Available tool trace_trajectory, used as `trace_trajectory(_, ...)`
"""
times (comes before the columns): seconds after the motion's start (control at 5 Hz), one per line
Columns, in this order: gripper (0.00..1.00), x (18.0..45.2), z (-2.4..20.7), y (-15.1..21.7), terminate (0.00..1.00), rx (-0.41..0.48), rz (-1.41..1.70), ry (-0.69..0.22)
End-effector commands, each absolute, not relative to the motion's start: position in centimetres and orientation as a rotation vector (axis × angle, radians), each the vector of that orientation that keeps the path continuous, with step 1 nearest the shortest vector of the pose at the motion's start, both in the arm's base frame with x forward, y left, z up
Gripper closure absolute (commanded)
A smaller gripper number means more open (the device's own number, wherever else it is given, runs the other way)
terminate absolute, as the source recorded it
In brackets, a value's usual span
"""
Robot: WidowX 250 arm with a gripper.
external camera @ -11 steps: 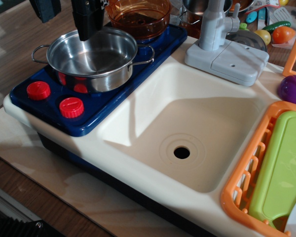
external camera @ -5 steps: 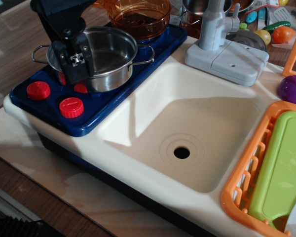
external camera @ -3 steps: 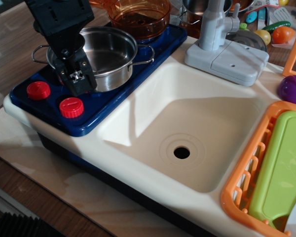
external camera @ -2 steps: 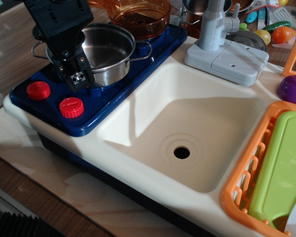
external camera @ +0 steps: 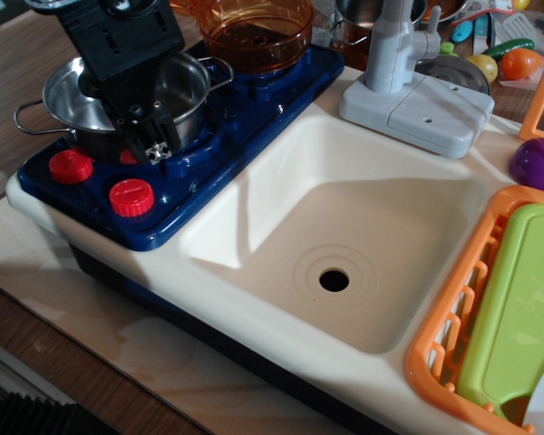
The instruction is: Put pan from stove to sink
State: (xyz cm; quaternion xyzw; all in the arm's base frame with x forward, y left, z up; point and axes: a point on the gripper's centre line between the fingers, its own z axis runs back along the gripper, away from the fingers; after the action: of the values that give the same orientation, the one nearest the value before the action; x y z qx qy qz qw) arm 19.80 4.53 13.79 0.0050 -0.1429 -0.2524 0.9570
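Clamped on the near rim of the pan point(external camera: 82, 95) by the gripper point(external camera: 152, 145), pan over the stove point(external camera: 245, 109); sink point(external camera: 363, 236) lies toward four o'clock

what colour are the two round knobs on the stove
Both knobs are red, set on the dark blue stove; the only view, observation.image, shows them clearly.

Black pincer point(external camera: 154, 145) is down over the pan point(external camera: 77, 109), gripping its near rim at the front-right. The pan tilts, hanging over the stove point(external camera: 213, 136) left edge. Red knobs point(external camera: 131, 197) sit just below the pincer; the sink point(external camera: 344, 236) lies off to its right.
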Motion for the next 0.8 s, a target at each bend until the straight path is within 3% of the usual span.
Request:
trace_trajectory(0.0, 1.0, 21.9, 15.3, 3.1, 0.0, 0.055, -0.537, -0.351)
trace_trajectory(0.6, 1.0, 24.0, 18.9, -4.6, 0.0, 0.185, -0.398, -0.265)
